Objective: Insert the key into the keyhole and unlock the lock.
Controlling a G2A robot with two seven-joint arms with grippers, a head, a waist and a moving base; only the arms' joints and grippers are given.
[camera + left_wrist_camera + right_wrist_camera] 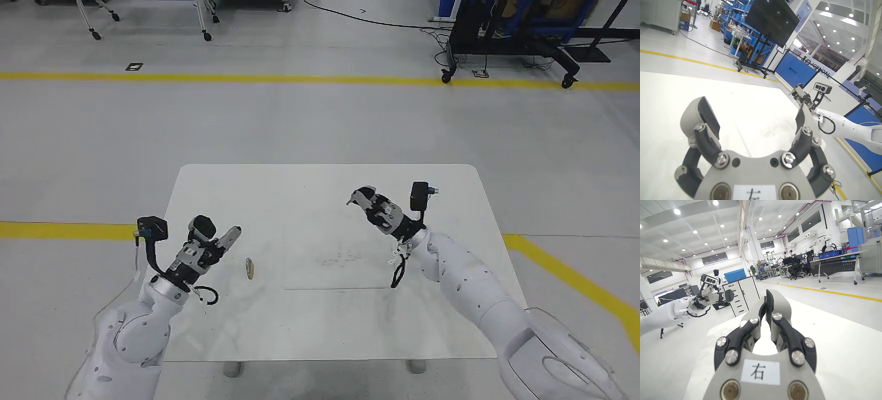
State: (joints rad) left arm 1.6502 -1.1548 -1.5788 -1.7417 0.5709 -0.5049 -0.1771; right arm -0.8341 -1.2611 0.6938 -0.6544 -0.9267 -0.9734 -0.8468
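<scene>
Left pincer [220, 233] gapes open near one small brownish elongated thing [249, 267], key or lock unclear, lying on the desk [300, 195] with its long axis running nearly near-to-far, while the right pincer [362, 196] is closed, pads together.

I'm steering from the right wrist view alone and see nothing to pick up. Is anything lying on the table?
Observer: Yes. The top view shows one small brownish object lying on the table, just beside the left gripper. I cannot tell whether it is the key or the lock.
Operator: Is the left gripper holding anything?
Observer: No. Its own wrist view shows it open, with nothing between the pads.
Operator: Where is my gripper relative to that object?
Observer: From above, the right gripper is over the table's other half, well apart from the object.
</scene>
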